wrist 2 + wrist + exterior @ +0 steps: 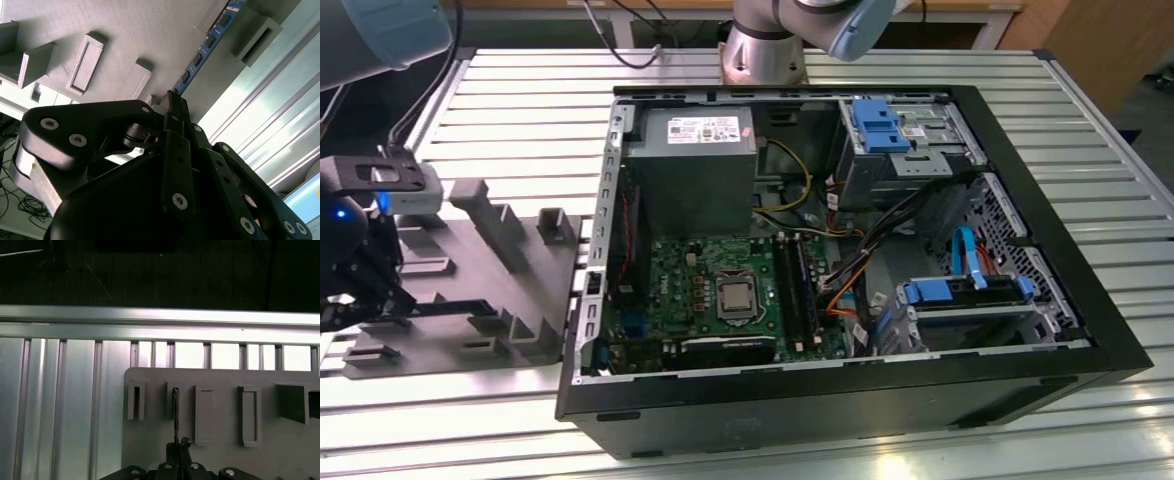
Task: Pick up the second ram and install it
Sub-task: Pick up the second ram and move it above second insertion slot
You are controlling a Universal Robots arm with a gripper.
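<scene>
The second ram [205, 44] is a thin dark stick with a blue edge, standing on edge in a slot of the grey fixture plate [220, 460]. In the first wrist view the second ram [175, 412] shows edge-on as a thin dark line. My gripper [171, 102] has its black fingers closed together around the near end of the stick. In the exterior view my gripper [374, 285] hangs low over the grey fixture plate [480, 290] at the far left, well apart from the open computer case [854, 400]. The green motherboard [680, 285] with its long black sockets [794, 290] lies inside the case.
Raised grey blocks and slots [507, 225] stand on the fixture plate around my gripper. The ribbed metal table [520, 110] carries both plate and case. Inside the case are a grey power supply [691, 160], blue drive brackets [878, 125] and loose cables [854, 270].
</scene>
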